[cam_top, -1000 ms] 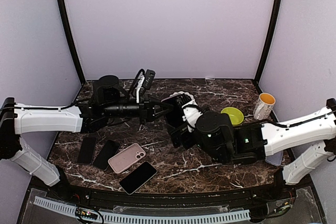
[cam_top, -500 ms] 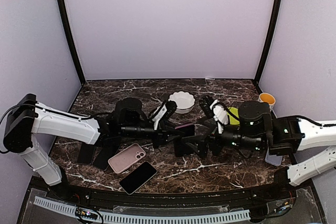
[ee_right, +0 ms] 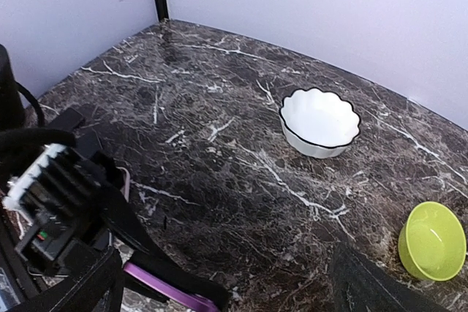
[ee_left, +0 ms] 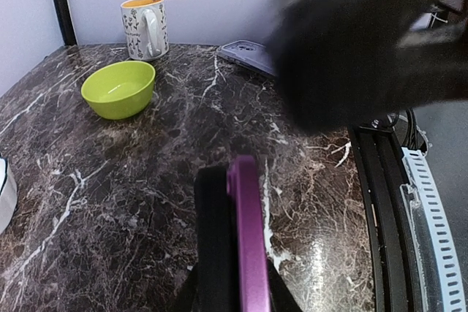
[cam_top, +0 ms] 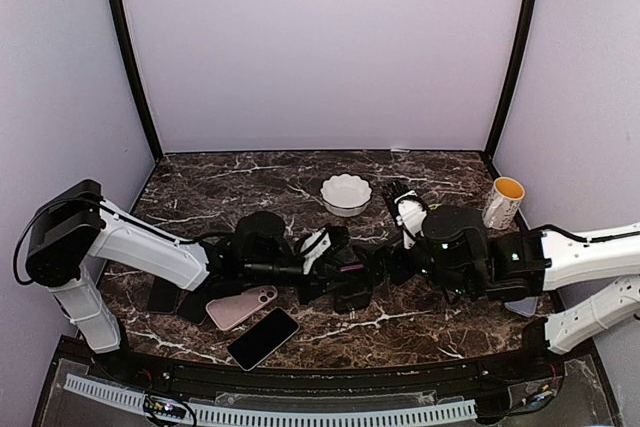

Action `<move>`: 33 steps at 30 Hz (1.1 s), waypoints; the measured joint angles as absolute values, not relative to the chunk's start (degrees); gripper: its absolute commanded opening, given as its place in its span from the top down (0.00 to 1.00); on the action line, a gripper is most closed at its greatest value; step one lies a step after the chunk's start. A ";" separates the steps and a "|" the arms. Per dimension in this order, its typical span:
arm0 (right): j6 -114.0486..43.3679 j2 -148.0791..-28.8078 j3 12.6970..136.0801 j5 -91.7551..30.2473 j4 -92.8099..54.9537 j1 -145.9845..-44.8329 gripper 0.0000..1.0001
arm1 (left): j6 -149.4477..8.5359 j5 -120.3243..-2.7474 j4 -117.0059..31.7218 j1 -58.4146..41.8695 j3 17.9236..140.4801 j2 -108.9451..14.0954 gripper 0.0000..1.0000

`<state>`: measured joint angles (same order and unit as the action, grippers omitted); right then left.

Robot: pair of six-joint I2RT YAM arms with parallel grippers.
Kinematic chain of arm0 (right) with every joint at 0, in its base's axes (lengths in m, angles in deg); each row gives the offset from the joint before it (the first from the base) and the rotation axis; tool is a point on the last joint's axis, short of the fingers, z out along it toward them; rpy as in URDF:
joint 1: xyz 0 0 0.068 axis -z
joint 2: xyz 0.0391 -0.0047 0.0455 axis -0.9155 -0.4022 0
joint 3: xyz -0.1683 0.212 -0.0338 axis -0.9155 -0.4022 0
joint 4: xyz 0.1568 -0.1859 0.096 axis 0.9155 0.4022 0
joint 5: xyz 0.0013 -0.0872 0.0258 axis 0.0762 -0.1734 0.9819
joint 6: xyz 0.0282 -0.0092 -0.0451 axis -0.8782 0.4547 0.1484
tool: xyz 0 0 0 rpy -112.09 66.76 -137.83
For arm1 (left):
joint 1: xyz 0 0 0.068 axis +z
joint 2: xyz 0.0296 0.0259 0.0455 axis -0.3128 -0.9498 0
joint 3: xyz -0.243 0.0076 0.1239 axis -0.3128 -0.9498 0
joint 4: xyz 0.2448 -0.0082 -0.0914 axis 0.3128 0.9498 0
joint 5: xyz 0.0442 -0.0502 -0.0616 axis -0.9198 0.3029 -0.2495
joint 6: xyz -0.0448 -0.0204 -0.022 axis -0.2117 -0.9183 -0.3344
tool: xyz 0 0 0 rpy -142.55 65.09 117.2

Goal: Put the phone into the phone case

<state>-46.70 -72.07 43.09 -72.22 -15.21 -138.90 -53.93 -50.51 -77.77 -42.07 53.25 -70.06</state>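
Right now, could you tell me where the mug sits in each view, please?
Top external: mug near the table's right edge.
Left wrist: mug upper left, behind the green bowl.
Right wrist: not in it.
Shared landmark: the purple-edged item, visible in all three.

I can read no word, brand or number in any of my views. The mug (ee_left: 144, 27) on the bench (ee_left: 88, 180) bears only a dark drawn pattern, and the purple phone (ee_left: 247, 239) clamped in my left pincer (ee_left: 235, 288) shows a plain edge.
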 measured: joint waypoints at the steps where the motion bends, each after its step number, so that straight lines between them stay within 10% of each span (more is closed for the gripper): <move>1: -46.70 -73.27 43.09 -73.01 -15.21 -138.86 0.01 | -53.55 -50.40 -78.32 -42.07 52.99 -70.12 1.00; 33: -48.10 -85.47 42.52 -74.67 -24.80 -136.43 0.02 | -52.00 -48.85 -85.12 -42.04 50.69 -71.50 0.74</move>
<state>-48.10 -85.47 42.52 -74.67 -24.80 -136.43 -52.00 -48.85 -85.12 -42.04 50.69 -71.50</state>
